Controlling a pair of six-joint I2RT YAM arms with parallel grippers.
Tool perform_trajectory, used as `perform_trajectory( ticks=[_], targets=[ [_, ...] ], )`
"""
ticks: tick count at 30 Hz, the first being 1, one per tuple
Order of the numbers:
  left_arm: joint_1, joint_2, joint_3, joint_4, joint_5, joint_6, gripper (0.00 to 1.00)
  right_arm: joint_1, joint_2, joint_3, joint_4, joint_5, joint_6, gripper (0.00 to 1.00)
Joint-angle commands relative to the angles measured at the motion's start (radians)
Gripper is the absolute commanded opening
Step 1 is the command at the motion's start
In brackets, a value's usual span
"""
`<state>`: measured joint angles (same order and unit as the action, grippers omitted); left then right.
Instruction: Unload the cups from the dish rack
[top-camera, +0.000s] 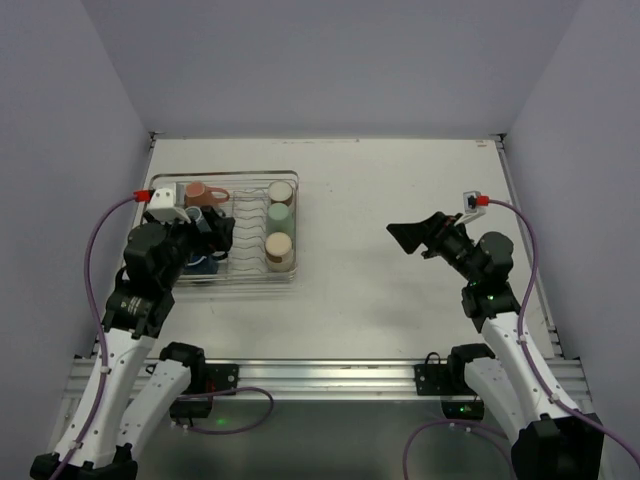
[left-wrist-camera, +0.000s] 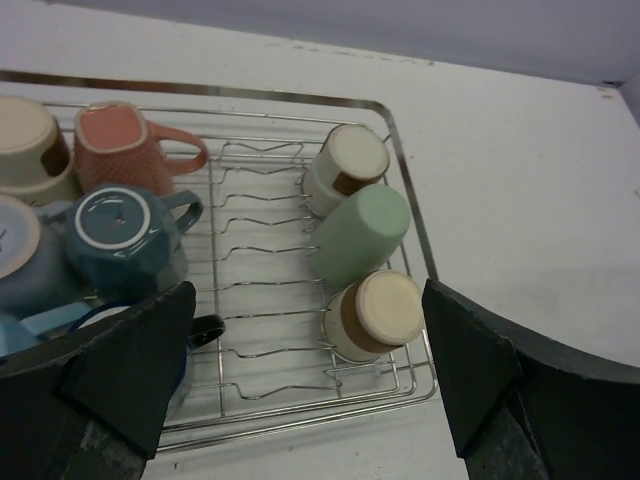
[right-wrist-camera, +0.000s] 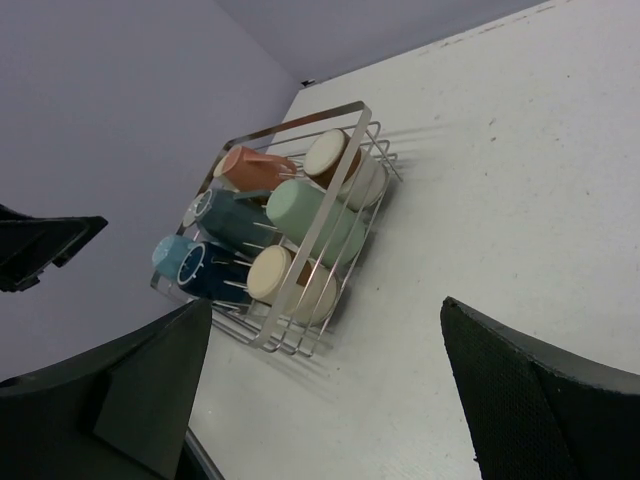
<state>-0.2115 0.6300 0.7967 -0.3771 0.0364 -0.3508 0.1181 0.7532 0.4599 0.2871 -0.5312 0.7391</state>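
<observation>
Viewing sideways, right wrist shows navy mug (right-wrist-camera: 207, 276) (half-hidden overhead).

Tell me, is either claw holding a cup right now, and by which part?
Nothing is held. The left gripper is open above the dish rack, the right gripper open over the table; the cups sit untouched in the rack.

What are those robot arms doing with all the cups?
They are meant to empty the dish rack, but no cup is out on the table yet. The left gripper hangs open over the rack, close to the grey-teal mug, holding nothing. The right gripper is open too, off to the side. The pale green tumbler lies between two beige ones.
</observation>
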Motion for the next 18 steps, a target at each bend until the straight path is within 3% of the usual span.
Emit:
perform_trajectory(
  ticks=[1,5,12,18],
  targets=[
    [0.006,0.034,0.051,-0.095,-0.16,0.024,1.0,0.006,-0.005,0.034,0.024,-0.029,-0.018,0.99],
    [0.006,0.092,0.091,-0.14,-0.327,-0.026,1.0,0.008,0.001,0.037,0.014,-0.02,-0.021,0.98],
    [0.006,0.186,0.121,-0.052,-0.478,-0.079,1.0,0.021,0.04,0.049,0.003,-0.023,-0.027,0.97],
    [0.004,0.368,0.141,-0.016,-0.596,-0.131,1.0,0.035,0.064,0.062,-0.014,-0.021,-0.035,0.96]
  ],
)
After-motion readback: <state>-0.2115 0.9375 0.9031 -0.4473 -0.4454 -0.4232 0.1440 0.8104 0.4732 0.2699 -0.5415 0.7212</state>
